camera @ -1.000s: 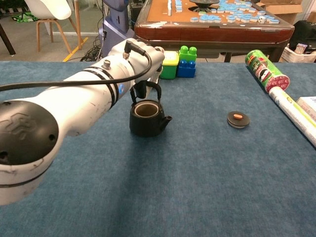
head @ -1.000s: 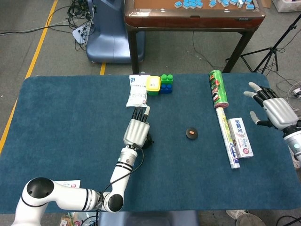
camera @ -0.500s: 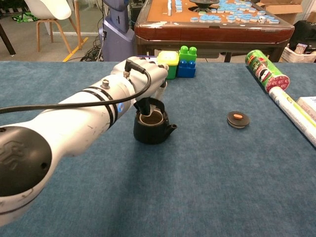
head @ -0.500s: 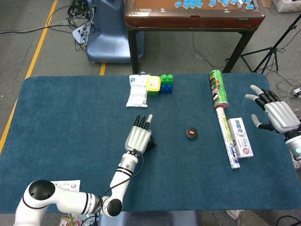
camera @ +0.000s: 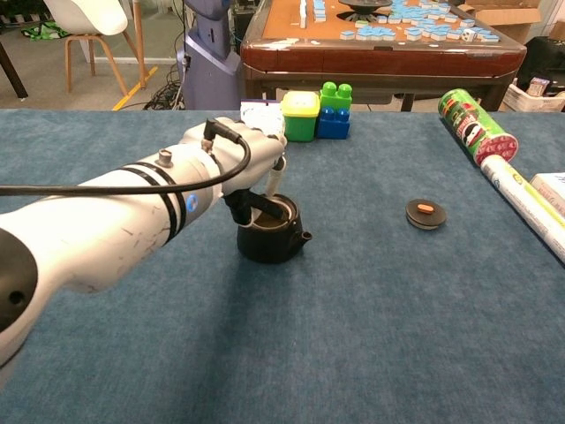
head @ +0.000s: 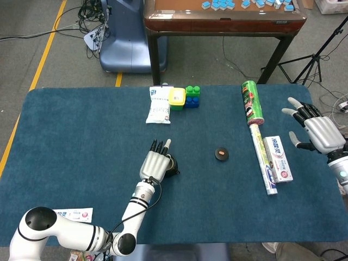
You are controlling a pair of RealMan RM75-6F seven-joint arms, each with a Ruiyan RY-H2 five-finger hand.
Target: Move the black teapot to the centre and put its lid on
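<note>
The black teapot (camera: pixel 269 240) stands without its lid on the blue table a little left of the middle, spout to the right; in the head view only its edge (head: pixel 173 170) shows. Its handle lies folded down on the rim. My left hand (camera: pixel 245 170) is at the pot's left side with its fingers (head: pixel 158 146) stretched straight, and I see nothing gripped in it. The round black lid (head: pixel 221 154) with an orange knob lies flat on the cloth to the pot's right (camera: pixel 425 214). My right hand (head: pixel 316 131) is open at the table's right edge, fingers spread.
A green can (head: pixel 252 101), a long foil roll (head: pixel 262 161) and a toothpaste box (head: pixel 279 157) lie at the right. A white packet (head: pixel 159 105), a yellow-lidded tub (head: pixel 176 97) and toy bricks (head: pixel 192 96) stand at the back. A mahjong table (head: pixel 223 19) is behind.
The left hand brought the teapot down and slightly nearer, and the handle that stood upright under the hand now lies folded down. The right hand shifted only slightly.
</note>
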